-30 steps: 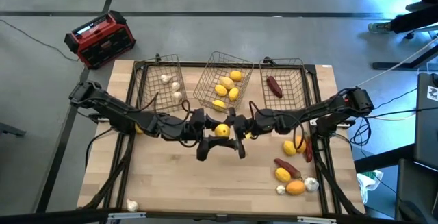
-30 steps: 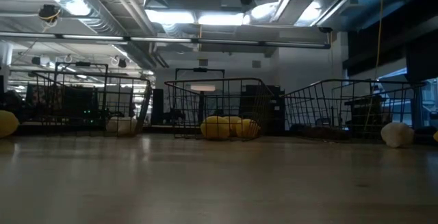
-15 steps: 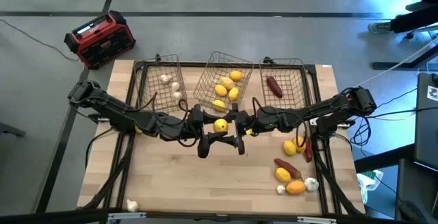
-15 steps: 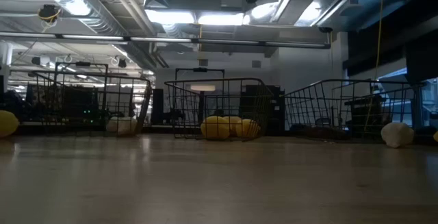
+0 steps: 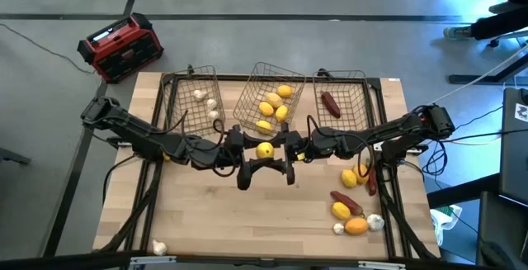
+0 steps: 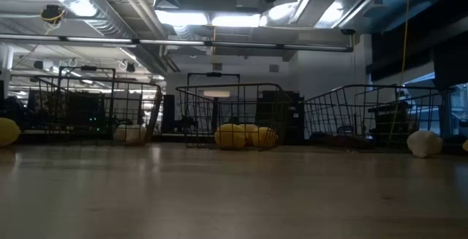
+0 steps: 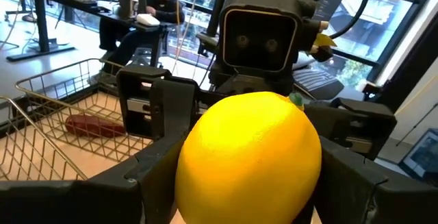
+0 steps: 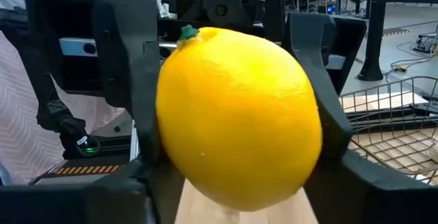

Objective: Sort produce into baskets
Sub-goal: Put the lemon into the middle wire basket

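Four fingers (image 7: 150,176) round one lemon (image 5: 265,150)

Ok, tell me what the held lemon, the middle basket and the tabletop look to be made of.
Lemon: glossy yellow skin with fine pores and a green stem nub; real or plastic, hard to tell. It sits between the left pincer and right pincer.
Middle basket: thin dark wire mesh, likely coated metal; see-through grid.
Tabletop: pale wood planks, matte, with visible seams.

The lemon (image 7: 249,157) hides part of both grippers behind it in the wrist views. Which fingers actually clamp the lemon cannot be told. Beside it, the red piece (image 7: 94,125) is blurred.
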Motion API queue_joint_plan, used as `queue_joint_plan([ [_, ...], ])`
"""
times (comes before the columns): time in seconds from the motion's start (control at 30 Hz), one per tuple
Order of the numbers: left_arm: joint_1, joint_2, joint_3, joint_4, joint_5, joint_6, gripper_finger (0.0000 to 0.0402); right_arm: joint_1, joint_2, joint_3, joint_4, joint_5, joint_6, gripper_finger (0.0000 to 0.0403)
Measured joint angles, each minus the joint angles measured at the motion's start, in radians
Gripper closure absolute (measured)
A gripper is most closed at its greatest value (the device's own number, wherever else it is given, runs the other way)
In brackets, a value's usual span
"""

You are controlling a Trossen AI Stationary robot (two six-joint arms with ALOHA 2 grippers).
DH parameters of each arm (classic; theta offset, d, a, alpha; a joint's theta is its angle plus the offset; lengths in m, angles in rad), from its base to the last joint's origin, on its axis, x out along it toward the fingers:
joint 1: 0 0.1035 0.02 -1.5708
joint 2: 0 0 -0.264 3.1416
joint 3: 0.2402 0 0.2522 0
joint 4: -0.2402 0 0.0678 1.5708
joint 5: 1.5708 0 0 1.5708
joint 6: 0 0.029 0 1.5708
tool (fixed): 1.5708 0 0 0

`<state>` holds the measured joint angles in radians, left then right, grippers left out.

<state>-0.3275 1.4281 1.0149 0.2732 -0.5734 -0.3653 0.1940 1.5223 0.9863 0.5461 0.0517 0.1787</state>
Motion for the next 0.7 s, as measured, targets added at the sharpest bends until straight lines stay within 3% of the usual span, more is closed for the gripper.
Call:
queue_joint_plan([
  [0.2, -0.001, 0.0, 0.0, -0.004, 0.003, 0.004, 0.0139, 0.0, 0.0, -0.001, -0.006, -0.001, -0.004, 0.0217],
  [0.43, -0.001, 0.001, 0.0, -0.004, -0.004, -0.005, 0.0134, 0.0, 0.0, -0.001, -0.02, -0.002, -0.004, 0.0199],
  [0.7, -0.002, 0.0, 0.0, -0.005, -0.011, -0.011, 0.008, -0.001, 0.0, -0.001, -0.027, 0.002, -0.016, 0.0196],
])
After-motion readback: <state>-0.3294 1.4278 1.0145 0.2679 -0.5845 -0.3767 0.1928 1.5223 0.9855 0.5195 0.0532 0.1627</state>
